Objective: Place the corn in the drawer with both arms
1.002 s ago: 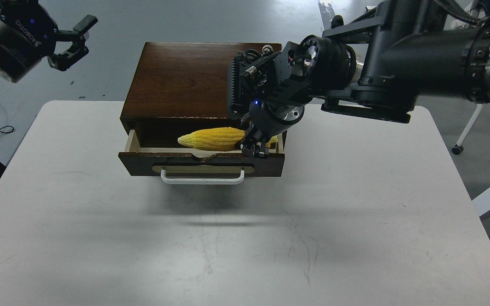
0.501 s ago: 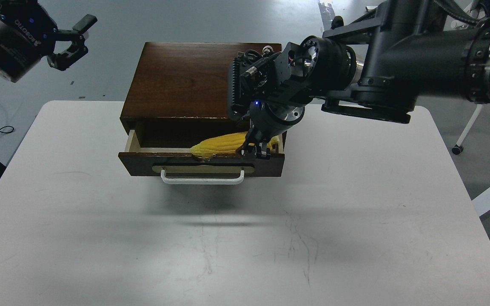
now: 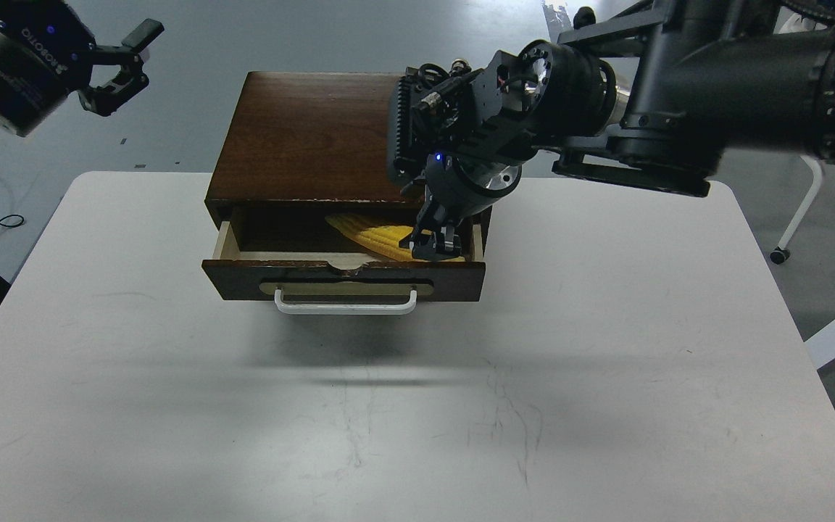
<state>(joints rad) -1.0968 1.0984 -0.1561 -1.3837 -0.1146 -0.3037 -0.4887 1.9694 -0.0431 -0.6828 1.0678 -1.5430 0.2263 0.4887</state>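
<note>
The ROBOTIQ-marked left gripper (image 3: 119, 69) hangs open; the right gripper (image 3: 435, 243) is down at the corn (image 3: 377, 233) inside the drawer (image 3: 345, 279).

Two black arms, one raised at the left, one reaching down at centre

The left arm enters from the upper left corner, its gripper (image 3: 122, 67) held high with its fingers spread apart and nothing between them. The right arm stretches in from the upper right, bends at a silver-ringed wrist and points its gripper (image 3: 435, 243) downward; its dark fingers are in view, their state unclear.
</note>
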